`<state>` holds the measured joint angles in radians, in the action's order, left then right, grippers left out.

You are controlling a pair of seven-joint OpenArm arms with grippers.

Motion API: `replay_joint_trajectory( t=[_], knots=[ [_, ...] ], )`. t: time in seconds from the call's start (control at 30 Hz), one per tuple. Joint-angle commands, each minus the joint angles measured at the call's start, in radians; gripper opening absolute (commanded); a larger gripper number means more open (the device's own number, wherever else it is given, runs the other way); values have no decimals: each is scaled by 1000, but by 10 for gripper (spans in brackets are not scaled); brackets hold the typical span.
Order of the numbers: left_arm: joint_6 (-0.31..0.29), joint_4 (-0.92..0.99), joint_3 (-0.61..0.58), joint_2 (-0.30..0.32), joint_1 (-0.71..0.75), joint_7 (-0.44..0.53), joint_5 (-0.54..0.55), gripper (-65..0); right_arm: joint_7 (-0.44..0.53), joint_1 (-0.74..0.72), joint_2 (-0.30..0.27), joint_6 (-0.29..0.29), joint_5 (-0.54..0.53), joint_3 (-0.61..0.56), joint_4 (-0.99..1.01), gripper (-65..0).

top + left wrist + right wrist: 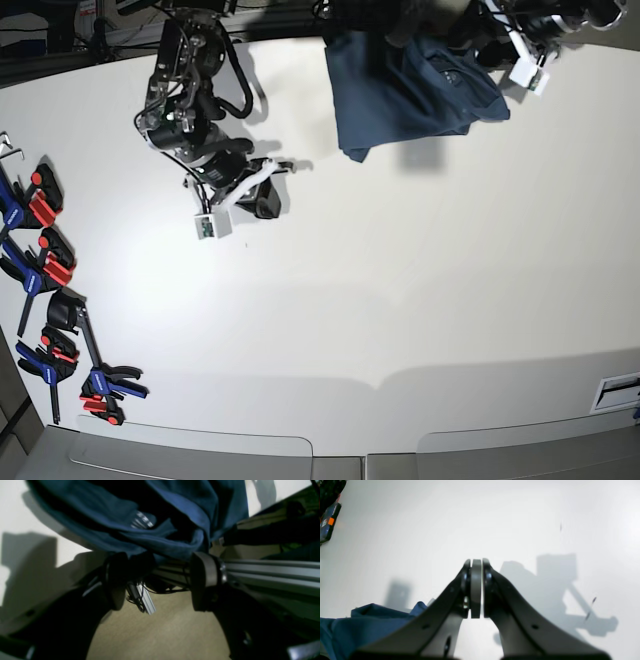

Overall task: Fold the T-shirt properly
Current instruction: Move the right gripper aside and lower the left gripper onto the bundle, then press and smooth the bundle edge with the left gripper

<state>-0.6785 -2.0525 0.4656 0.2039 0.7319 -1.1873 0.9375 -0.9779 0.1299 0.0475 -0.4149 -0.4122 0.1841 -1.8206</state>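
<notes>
The right gripper (476, 590) stood with its two black curved fingers (495, 585) pressed together — flat grey pads face to face, nothing between them. It hovered over bare white tabletop (495, 517), casting a sharp shadow to one side. In the base view this gripper (262, 195) sat at the far-left part of the table, well apart from the cloth.

The left gripper (160, 580) had its black fingers (203, 580) partly open. Folds of the dark navy-blue cotton T-shirt (162, 530) hung bunched just beyond the fingertips; whether any cloth touched a pad could not be told from the wrist view — the picture was dark and blurred there. Past the fingers lay grey aluminium frame rails (270, 575) and tan floor (162, 630).

From the base view the T-shirt (400, 95) lay crumpled at the far edge of the white table (400, 300), right of centre, partly under the left arm. A corner of it also showed at the lower left of the right wrist view.

A row of small red-blue-black clamps (45, 265) lay along the table's left edge.
</notes>
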Motion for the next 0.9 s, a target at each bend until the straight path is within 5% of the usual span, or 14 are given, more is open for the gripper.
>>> replay_joint_trajectory(
  t=[0.0,0.3,0.6,0.87],
  knots=[
    [-3,-17,-3,10,18,5,24,-291,19,-13,-1,-8,-15,-1,-19,-650],
    [-2,-17,-143,10,44,67,-48,-291,20,-13,0,-8,-18,-1,-19,-650],
    [133,-17,-199,10,44,177,-136,-291,20,-13,0,-8,-19,-2,-19,-650],
    [134,-17,-199,10,44,202,-136,-291,20,-13,0,-8,-19,-2,-19,-650]
  ],
)
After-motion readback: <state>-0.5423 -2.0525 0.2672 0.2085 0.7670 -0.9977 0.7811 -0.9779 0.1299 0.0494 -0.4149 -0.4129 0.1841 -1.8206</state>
